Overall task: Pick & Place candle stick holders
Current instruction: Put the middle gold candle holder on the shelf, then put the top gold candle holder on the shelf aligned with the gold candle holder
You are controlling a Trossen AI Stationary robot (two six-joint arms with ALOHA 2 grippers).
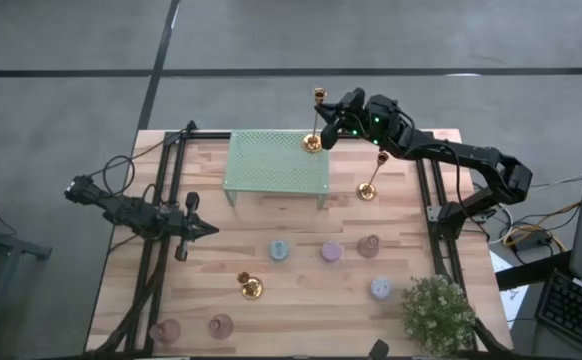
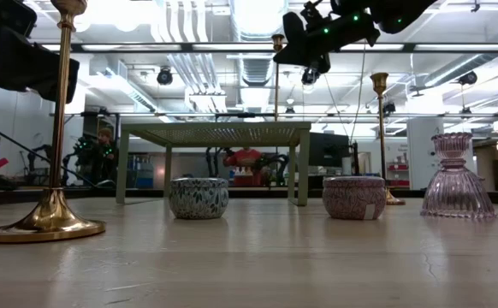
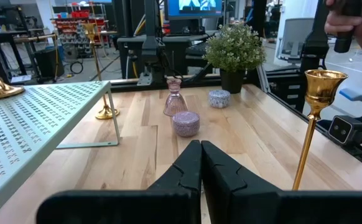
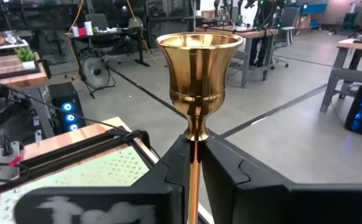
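A tall gold candle stick holder (image 1: 317,118) stands upright with its round base on the far right corner of the mint-green rack (image 1: 276,165). My right gripper (image 1: 331,126) is shut on its stem, high above the rack; the right wrist view shows its cup (image 4: 199,65) just above the fingers. My left gripper (image 1: 209,230) is shut on nothing, level, at the table's left. Two more gold holders (image 1: 369,178) (image 1: 250,288), squat round ones (image 1: 279,250) (image 1: 332,251) (image 1: 381,288) and pink glass ones (image 1: 369,245) (image 1: 220,325) stand on the table. My right gripper pinches the gold holder's thin stem (image 4: 195,152) just under the cup, between its two fingers (image 4: 175,171). The fingers come in level from the table's far right side and lie across the stem. The holder stands upright, its base (image 1: 313,143) on the rack top.
A bushy potted plant (image 1: 438,312) stands at the near right corner. Another pink glass holder (image 1: 165,330) is at the near left edge. Black frame rails (image 1: 161,200) run along both table sides. Bare wood lies between the rack and the row of round holders.
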